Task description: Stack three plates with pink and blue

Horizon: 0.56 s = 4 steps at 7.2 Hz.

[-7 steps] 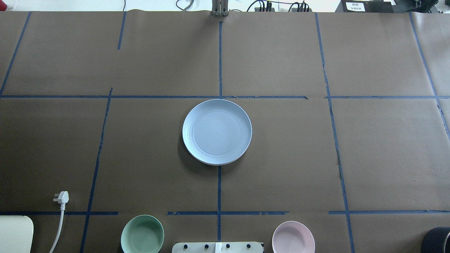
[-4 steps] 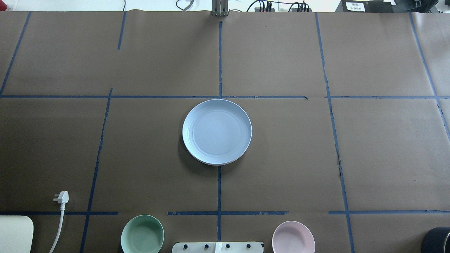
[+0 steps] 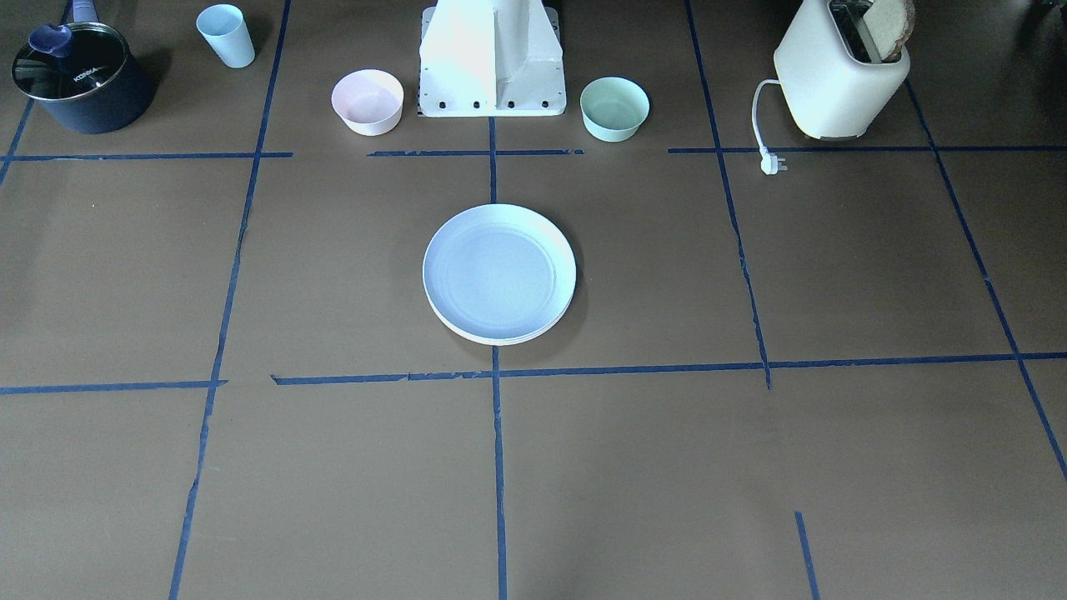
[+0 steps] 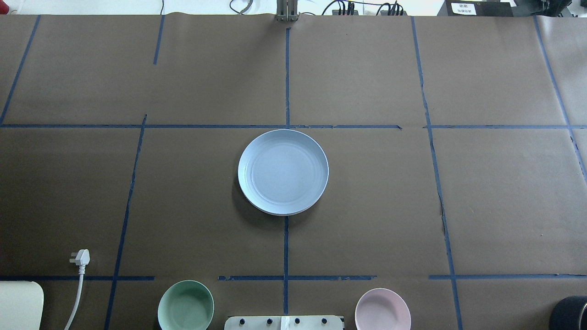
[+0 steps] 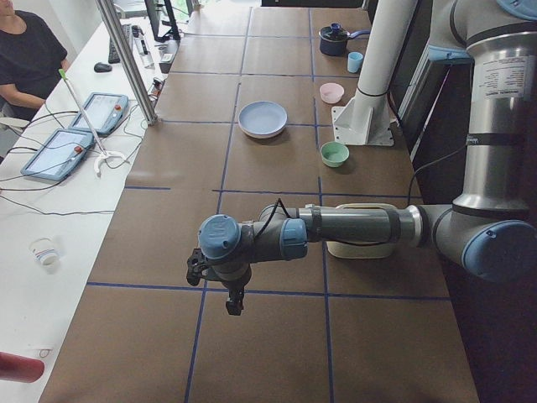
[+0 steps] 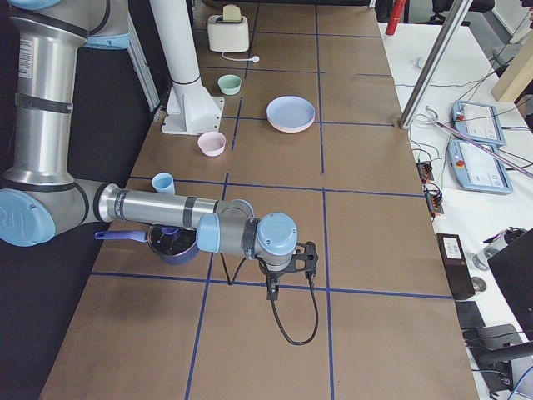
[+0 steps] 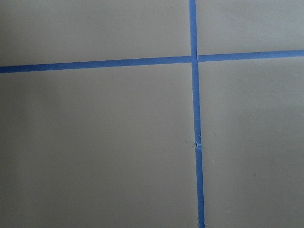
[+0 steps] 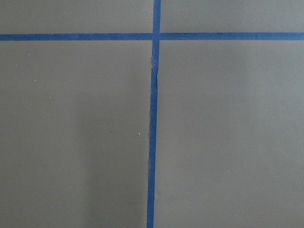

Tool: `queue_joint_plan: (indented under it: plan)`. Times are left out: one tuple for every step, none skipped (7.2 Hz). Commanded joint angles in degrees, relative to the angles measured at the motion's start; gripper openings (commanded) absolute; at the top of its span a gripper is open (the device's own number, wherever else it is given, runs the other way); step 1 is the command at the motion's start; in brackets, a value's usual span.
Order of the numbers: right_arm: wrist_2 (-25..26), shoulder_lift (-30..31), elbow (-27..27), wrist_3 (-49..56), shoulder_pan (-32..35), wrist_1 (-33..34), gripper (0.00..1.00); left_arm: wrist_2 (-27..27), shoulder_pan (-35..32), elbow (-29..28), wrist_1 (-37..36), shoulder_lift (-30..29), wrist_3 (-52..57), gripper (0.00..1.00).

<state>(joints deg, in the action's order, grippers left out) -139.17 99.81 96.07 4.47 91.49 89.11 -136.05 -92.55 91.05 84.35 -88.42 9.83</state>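
Brown paper is covering the bench, and blue tape lines are dividing it into squares. The three plates are sitting stacked on one of those lines, with the light blue plate lying on top. A pink rim and a cream rim are showing beneath it.

On the robot's side of the stack, a pink bowl and a mint-green bowl are flanking the white pedestal. Farther out from the stack, a toaster is standing toward the robot's left, and a dark pot and a blue cup toward its right.

The left fingers and the right fingers are hanging well apart from the stack, toward opposite ends of the bench. It cannot be told whether either pair is apart or together.

Across the stack from the robot, a white side table is carrying control tablets, and a person in black is sitting beside it.
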Motion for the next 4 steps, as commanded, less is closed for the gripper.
queue_joint_plan:
  plan:
    - [0.0,0.0,0.0,0.0,0.2,-0.1,1.0,0.0,0.0,0.0,0.0,0.0,0.0,1.0]
    - [0.0,0.0,0.0,0.0,0.4,-0.1,1.0,0.0,0.0,0.1,0.0,0.0,0.0,1.0]
    - [0.0,-0.1,0.0,0.0,0.5,-0.1,1.0,0.0,0.0,0.0,0.0,0.0,0.0,1.0]
    - [0.0,-0.1,0.0,0.0,0.5,-0.1,1.0,0.0,0.0,0.0,-0.1,0.0,0.0,1.0]
